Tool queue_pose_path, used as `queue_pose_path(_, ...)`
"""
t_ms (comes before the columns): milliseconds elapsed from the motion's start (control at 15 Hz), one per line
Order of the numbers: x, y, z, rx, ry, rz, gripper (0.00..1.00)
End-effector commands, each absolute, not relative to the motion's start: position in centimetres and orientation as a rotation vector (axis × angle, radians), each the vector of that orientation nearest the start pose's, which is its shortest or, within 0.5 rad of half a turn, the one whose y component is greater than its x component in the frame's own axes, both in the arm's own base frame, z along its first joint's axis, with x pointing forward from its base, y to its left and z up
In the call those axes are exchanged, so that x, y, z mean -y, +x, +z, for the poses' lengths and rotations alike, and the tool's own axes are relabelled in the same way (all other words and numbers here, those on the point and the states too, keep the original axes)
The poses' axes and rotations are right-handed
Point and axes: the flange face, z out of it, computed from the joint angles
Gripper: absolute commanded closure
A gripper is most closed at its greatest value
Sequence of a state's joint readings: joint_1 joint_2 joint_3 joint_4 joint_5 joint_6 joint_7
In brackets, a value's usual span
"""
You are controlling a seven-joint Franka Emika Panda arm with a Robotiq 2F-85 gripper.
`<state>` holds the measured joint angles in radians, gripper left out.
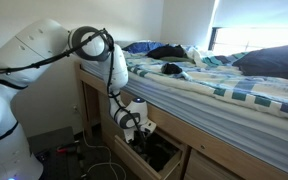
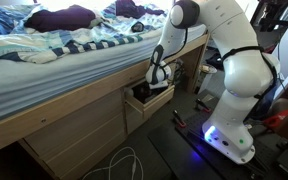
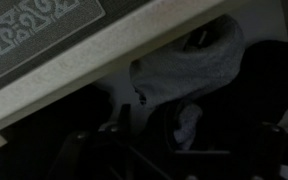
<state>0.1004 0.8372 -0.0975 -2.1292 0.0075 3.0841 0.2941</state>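
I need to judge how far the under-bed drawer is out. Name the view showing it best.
An exterior view: the drawer shows its lit wooden front standing out from the bed frame, below the open gripper. In an exterior view the drawer is mostly a dark opening. The wrist view shows grey cloth in shadow.

Your arm (image 2: pixel 224 55) is glossy white, all rounded, bulbous shells with dark rings at the joints. A black cable (image 1: pixel 94 31) loops around its upper link. The wrist carries black fingers (image 1: pixel 142 126), and a blue light (image 2: pixel 212 133) glows on the base.
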Motion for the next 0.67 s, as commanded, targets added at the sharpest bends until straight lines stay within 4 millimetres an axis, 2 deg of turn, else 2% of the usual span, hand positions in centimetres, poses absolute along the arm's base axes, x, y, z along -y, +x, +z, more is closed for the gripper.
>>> queue_pose_path(0, 0.4, 54.2, 2.3, -0.385, -3.128, -0.210, 0.00)
queue_pose_path(600, 0.8, 54.1, 0.9, -0.474, -3.131, -0.190, 0.00)
